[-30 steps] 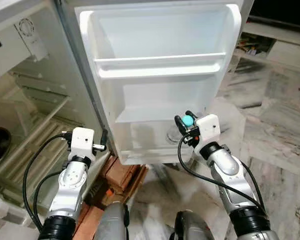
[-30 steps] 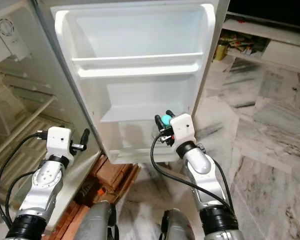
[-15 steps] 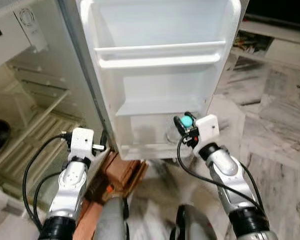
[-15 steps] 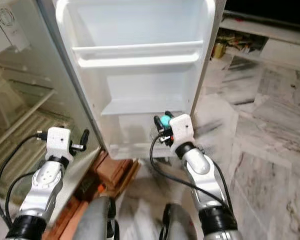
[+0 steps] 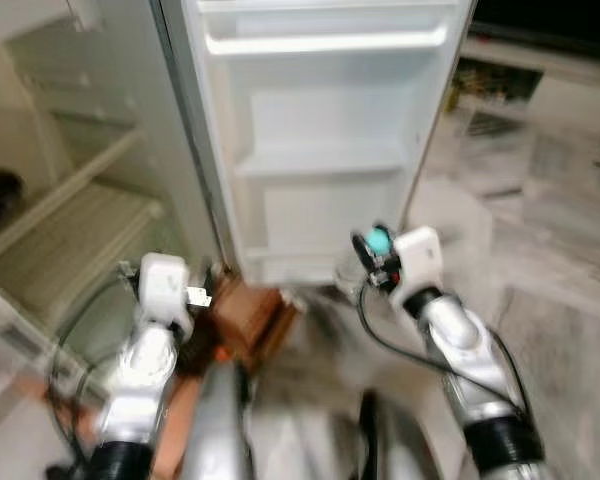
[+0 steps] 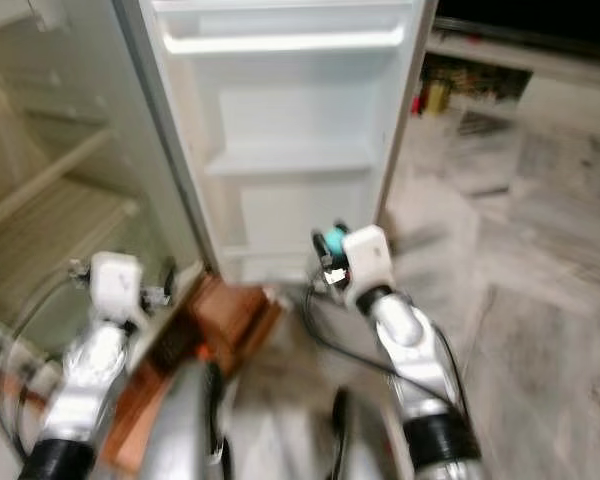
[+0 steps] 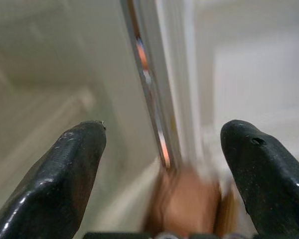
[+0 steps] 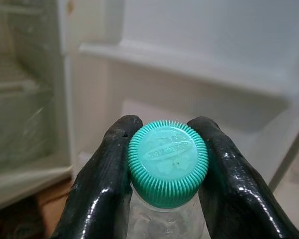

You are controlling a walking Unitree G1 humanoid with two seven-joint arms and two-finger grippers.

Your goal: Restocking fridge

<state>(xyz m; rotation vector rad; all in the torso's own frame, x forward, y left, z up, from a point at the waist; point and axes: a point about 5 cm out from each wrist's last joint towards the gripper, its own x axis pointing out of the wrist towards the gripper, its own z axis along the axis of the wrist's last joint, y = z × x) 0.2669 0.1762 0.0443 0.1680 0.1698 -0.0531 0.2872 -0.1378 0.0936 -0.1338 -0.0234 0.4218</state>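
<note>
Ahead of my right gripper (image 5: 370, 252) stands the open fridge door (image 5: 320, 140). Its door shelves (image 5: 325, 42) are white. Bricks (image 5: 250, 312) lie on the marble floor (image 5: 550, 290) below.

Both eye views look forward and down from the robot's head at the open fridge door (image 5: 320, 150), blurred, with the marble floor (image 5: 550, 260) to its right and the fridge shelves (image 6: 50, 215) to its left. The left wrist view looks along its own fingers (image 7: 65, 179), close to the door's hinge edge. The right wrist view looks past a bottle's green cap (image 8: 168, 162) at the door shelves, which the eye views share.
</note>
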